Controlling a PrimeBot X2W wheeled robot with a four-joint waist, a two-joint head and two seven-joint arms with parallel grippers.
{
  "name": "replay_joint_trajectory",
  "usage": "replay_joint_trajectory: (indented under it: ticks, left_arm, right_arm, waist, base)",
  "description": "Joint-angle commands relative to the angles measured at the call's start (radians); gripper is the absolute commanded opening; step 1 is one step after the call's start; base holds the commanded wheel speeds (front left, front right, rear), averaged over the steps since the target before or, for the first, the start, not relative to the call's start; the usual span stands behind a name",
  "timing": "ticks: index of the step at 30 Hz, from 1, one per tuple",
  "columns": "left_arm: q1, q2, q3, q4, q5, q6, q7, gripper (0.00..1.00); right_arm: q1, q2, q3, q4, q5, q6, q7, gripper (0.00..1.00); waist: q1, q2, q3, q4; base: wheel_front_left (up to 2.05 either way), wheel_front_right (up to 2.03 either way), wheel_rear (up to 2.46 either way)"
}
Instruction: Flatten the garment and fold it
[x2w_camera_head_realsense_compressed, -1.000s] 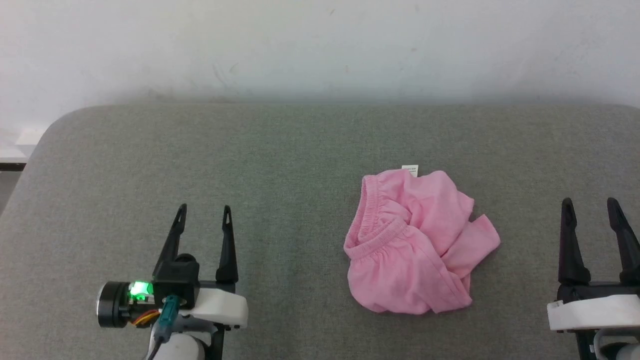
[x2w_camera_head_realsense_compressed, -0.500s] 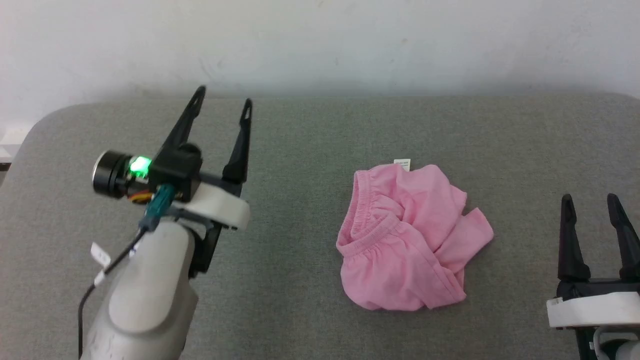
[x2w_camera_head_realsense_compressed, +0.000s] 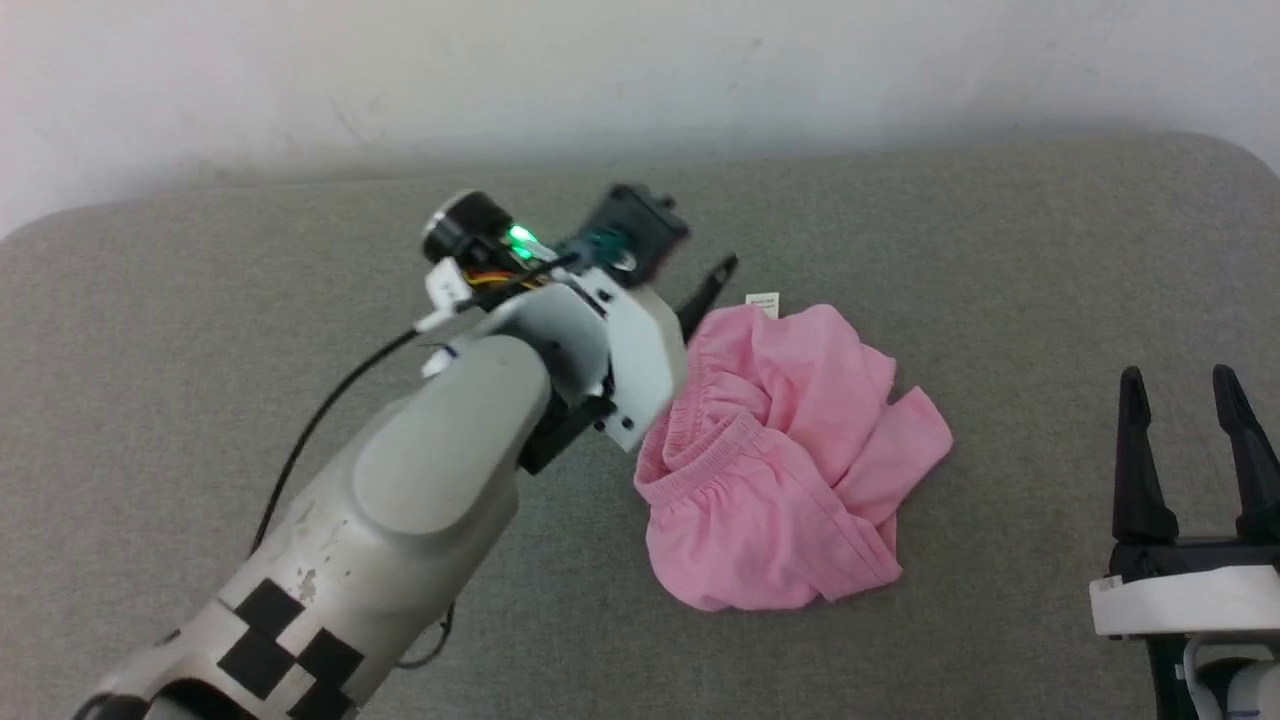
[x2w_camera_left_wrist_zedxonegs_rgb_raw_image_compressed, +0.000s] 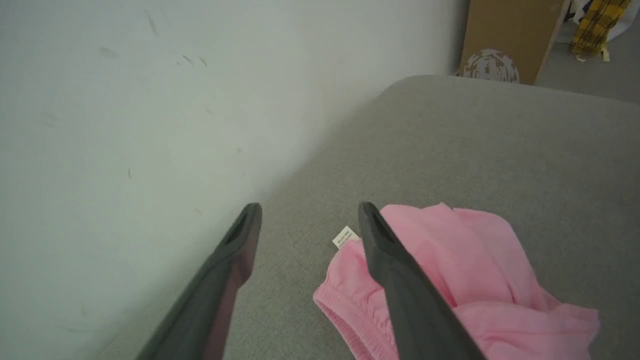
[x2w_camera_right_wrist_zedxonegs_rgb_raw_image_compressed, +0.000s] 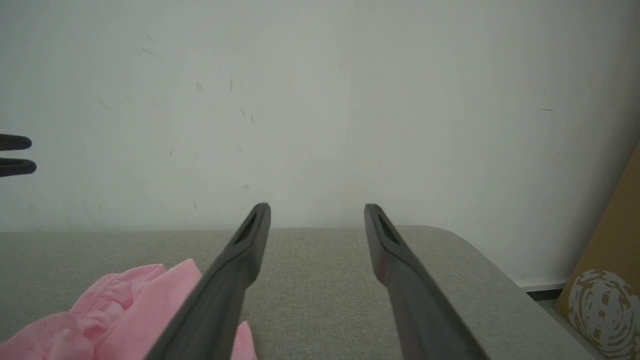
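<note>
The garment (x2w_camera_head_realsense_compressed: 790, 460) is a crumpled pink pair of shorts with a gathered waistband, lying right of centre on the grey table (x2w_camera_head_realsense_compressed: 200, 330). Its small white label (x2w_camera_head_realsense_compressed: 763, 300) sticks out at the far edge. My left arm (x2w_camera_head_realsense_compressed: 450, 470) reaches across to the garment's far left corner, and one dark finger (x2w_camera_head_realsense_compressed: 708, 288) shows past the wrist. In the left wrist view my left gripper (x2w_camera_left_wrist_zedxonegs_rgb_raw_image_compressed: 310, 210) is open, above the table, with the label (x2w_camera_left_wrist_zedxonegs_rgb_raw_image_compressed: 345, 236) and the waistband edge between and under its fingers. My right gripper (x2w_camera_head_realsense_compressed: 1178, 375) stands open at the lower right, apart from the garment (x2w_camera_right_wrist_zedxonegs_rgb_raw_image_compressed: 125, 310).
A white wall (x2w_camera_head_realsense_compressed: 640, 80) runs along the table's far edge. Past the table's rounded right end stands a brown cardboard box (x2w_camera_left_wrist_zedxonegs_rgb_raw_image_compressed: 505, 35), with a yellow checked cloth (x2w_camera_left_wrist_zedxonegs_rgb_raw_image_compressed: 595, 20) beyond it. The left gripper's fingertips (x2w_camera_right_wrist_zedxonegs_rgb_raw_image_compressed: 15, 155) show at the right wrist view's left edge.
My left arm has swung up from the lower left and across to the right, reaching the garment's far left corner. The head camera has shifted a little. The right gripper has stayed put.
</note>
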Motion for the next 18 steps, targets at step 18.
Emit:
replay_joint_trajectory:
  ticks: [18]
  left_arm:
    - [-0.154,0.202,-0.579,-0.107,-0.513,-0.006,0.534,1.00]
  right_arm:
    - [-0.083,0.002,0.018,0.002,0.023,-0.002,-0.005,1.00]
  waist:
    - [-0.0001,0.0000,0.137,-0.141]
  base:
    - [0.00,0.00,0.00]
